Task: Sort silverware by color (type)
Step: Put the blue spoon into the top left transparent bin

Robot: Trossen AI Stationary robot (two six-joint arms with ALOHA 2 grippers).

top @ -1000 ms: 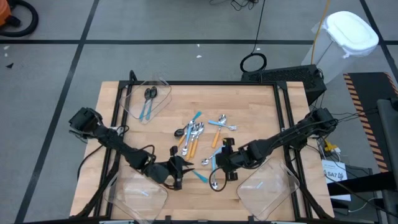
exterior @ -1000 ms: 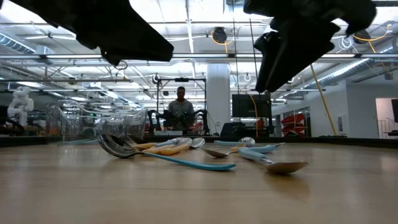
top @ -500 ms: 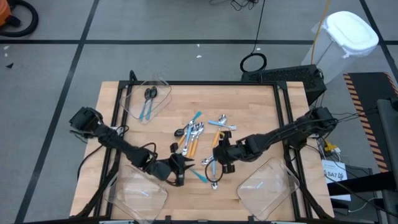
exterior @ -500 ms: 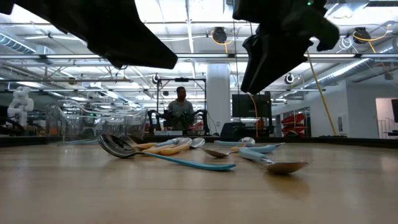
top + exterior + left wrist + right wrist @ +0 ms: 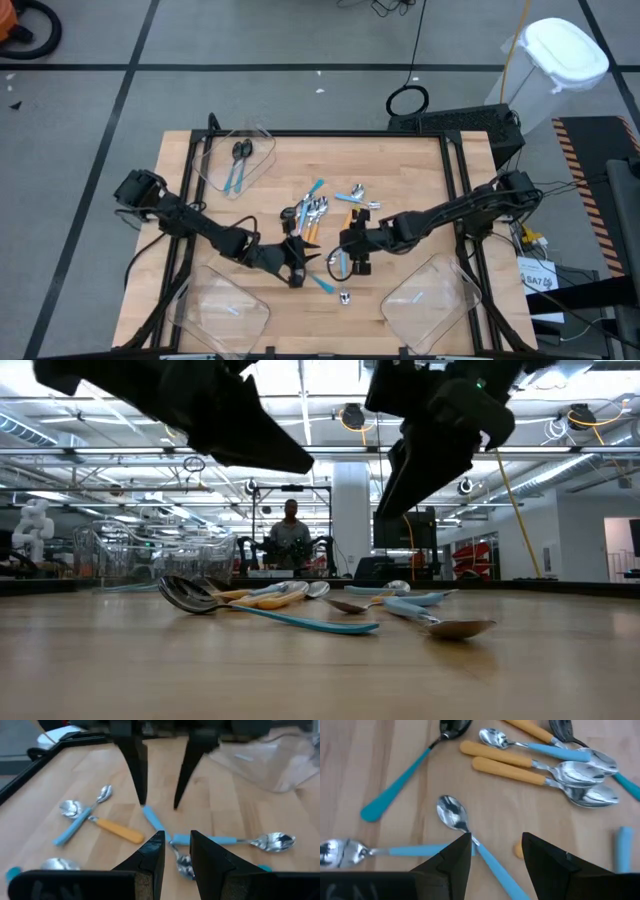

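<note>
Silverware lies loose at mid-table: a pile of silver spoons with orange and light-blue handles [image 5: 312,213], with blue-handled spoons [image 5: 159,823] crossing nearer the front edge. My left gripper [image 5: 300,268] hovers open, its fingers narrowly apart, above the near left side of the pile. My right gripper [image 5: 347,258] hovers open facing it. In the right wrist view a silver spoon with a blue handle [image 5: 456,816] lies on the wood just ahead of the right gripper [image 5: 495,852]. Neither gripper has anything between its fingers.
A clear bin [image 5: 240,160] at the far left holds black spoons with blue handles. Two more clear bins stand at the near edge, left [image 5: 225,312] and right [image 5: 432,305]. A single spoon [image 5: 345,297] lies near the front. A person stands in the room beyond [image 5: 291,530].
My left gripper has moved toward the table's right and a little farther in, toward the spoon pile, rolling slightly. My right gripper has moved toward the table's left and a little farther in, so the two now stand closer together. The spoons have stayed put.
</note>
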